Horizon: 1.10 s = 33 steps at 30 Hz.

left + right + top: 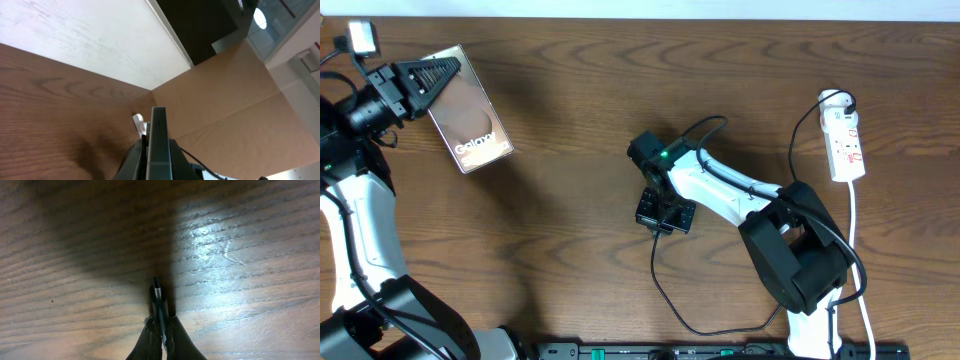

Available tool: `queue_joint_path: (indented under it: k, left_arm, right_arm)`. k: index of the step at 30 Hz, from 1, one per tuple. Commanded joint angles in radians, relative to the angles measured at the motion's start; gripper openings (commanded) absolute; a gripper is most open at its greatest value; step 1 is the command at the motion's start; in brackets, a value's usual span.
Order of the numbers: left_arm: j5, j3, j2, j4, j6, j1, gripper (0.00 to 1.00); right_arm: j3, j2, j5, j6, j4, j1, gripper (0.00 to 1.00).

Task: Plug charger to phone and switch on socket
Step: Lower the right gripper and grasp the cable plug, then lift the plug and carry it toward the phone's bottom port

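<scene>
Right gripper (160, 326) pinches the charger (156, 294) by its plug tip, low at mid-table (570, 130). Left gripper (445, 72) clamps the phone (472, 122) far left. Socket (846, 142) lies well apart, far right.

The bench (570, 120) is mid-brown wood with darker streaked grain. Under the right pincer (161, 327) it shows a pale bluish sheen beside a dark shadow. The phone (470, 112) at the left pincer (448, 70) has a glossy brownish face with white "Galaxy" lettering and a light rim. Both pincers are black. The charger (654, 270) at the right pincer is thin and black, its tip (157, 292) dark with a silvery streak. Well to that pincer's right, the socket (846, 145) is white with red markings, its cord (851, 205) white and its plug (842, 100) white. A green light (663, 155) glows on the white right arm (720, 192).
</scene>
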Motion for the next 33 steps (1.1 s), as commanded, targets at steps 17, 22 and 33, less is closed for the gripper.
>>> queue_joint_path:
  k: [17, 22, 33]
  left_arm:
    - [0.024, 0.006, -0.011, 0.008, 0.005, 0.003, 0.07]
    - [0.024, 0.005, -0.011, 0.008, 0.006, 0.003, 0.07]
    - [0.024, 0.006, -0.011, 0.008, 0.006, 0.003, 0.07]
  right_arm:
    - [0.140, 0.048, -0.768, -0.830, 0.333, -0.074, 0.01]
    - [0.147, 0.048, -0.954, -0.886, 0.467, -0.073, 0.01]
    - [0.146, 0.048, -1.223, -1.179, 0.534, -0.068, 0.01]
